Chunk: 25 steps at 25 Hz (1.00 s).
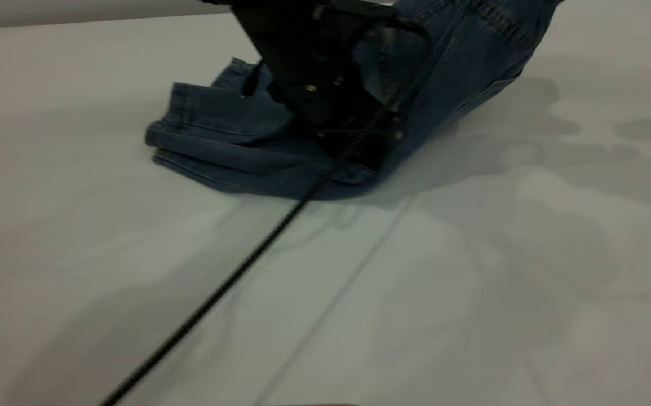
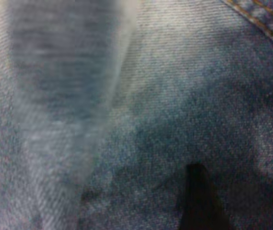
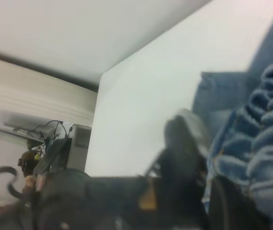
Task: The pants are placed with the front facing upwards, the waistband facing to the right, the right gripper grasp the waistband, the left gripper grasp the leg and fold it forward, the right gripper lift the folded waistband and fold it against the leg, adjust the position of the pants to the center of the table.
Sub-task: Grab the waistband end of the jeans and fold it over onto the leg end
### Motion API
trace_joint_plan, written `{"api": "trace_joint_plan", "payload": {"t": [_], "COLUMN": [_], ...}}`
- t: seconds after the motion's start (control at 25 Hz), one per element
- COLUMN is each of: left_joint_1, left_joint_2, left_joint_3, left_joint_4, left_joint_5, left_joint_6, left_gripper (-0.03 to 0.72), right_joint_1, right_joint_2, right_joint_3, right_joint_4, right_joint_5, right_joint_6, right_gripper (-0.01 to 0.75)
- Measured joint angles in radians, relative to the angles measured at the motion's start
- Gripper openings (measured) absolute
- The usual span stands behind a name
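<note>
While the pants [image 1: 229, 141] lie bunched at the far middle of the table [image 1: 472, 293], their leg hems flat and their waistband end lifted toward the upper right, the step in hand looks like the second fold, waistband carried over toward the legs. Down on the denim, the left gripper [image 1: 353, 141] presses into the legs, its cable [image 1: 218, 287] trailing nearer; whether its fingers are spread or pinching I cannot tell. Bunched waistband cloth sits pinched in the right gripper [image 3: 208, 158], and next it probably must lay that end flat over the legs.
</note>
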Motion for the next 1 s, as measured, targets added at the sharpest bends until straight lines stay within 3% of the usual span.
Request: {"api": "trace_joint_plan", "payload": {"t": [0.28, 1.0], "left_joint_1": [-0.043, 0.121], "left_joint_2": [0.008, -0.053], "left_joint_3": [-0.027, -0.087], "left_joint_4": [-0.013, 0.149], "left_joint_5": [-0.013, 0.204], "left_joint_6": [-0.007, -0.015], "left_gripper": [0.39, 0.39], "right_joint_1": [0.0, 0.018], "right_joint_2": [-0.042, -0.16], "right_joint_3": [0.0, -0.016], "right_joint_4": [-0.022, -0.009], "right_joint_5": [0.0, 0.016], "right_joint_6": [0.001, -0.018], "right_gripper": [0.111, 0.114]}}
